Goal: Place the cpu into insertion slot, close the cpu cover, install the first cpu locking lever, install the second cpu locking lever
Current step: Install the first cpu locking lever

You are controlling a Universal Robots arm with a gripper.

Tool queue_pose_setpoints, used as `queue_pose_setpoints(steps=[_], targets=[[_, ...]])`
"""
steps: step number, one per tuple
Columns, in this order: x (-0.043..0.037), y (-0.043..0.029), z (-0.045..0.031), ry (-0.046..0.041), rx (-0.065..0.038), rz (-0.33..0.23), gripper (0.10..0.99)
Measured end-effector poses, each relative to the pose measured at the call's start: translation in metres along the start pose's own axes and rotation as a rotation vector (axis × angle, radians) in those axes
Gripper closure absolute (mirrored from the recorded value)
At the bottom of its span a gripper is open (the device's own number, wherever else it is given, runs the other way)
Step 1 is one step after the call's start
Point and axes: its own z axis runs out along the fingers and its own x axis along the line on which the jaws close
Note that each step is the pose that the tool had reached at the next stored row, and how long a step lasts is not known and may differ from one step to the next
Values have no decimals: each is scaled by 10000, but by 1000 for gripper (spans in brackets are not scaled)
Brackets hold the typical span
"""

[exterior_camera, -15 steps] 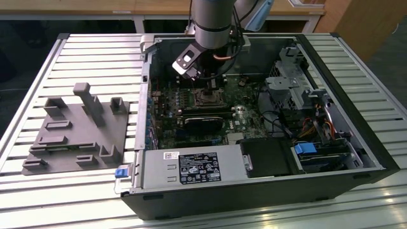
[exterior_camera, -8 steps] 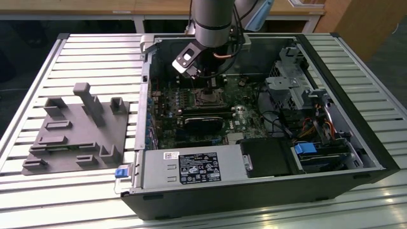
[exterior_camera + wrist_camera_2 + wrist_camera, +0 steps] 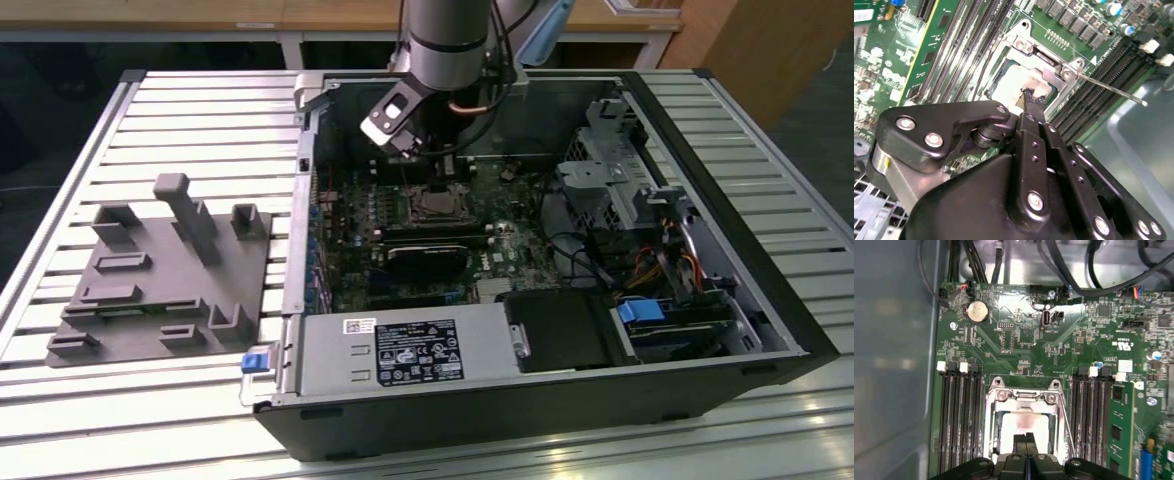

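Note:
The cpu (image 3: 1021, 426) shows its silvery face in the insertion slot (image 3: 438, 203) on the green board. The cpu cover (image 3: 1024, 396), a thin metal frame, lies down around it, also seen as the cover (image 3: 1051, 62) over the cpu (image 3: 1006, 85) in the second wrist view. A thin locking lever (image 3: 1114, 90) sticks out from the socket's corner, free of the frame; in the first wrist view it runs along the socket's side as the lever (image 3: 1068, 422). My gripper (image 3: 1026, 440) is shut with nothing in it, its fingertips (image 3: 1033, 97) just over the cpu's edge.
Inside the open computer case (image 3: 747, 300) are a dark heatsink block (image 3: 427, 262), a power supply (image 3: 400, 352), cables (image 3: 654, 265) and drive cages. Long memory slots (image 3: 959, 420) flank the socket, with a green card (image 3: 1119, 430) beside them. A grey fixture (image 3: 167, 270) sits at the exterior view's left.

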Motion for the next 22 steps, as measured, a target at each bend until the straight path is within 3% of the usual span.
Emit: queue_pose_setpoints(steps=[13, 19, 22], targets=[[16, 19, -568, 0, 0, 0, 980], [17, 20, -585, 19, 3, -181, 980], [17, 21, -585, -23, 18, -542, 980]])
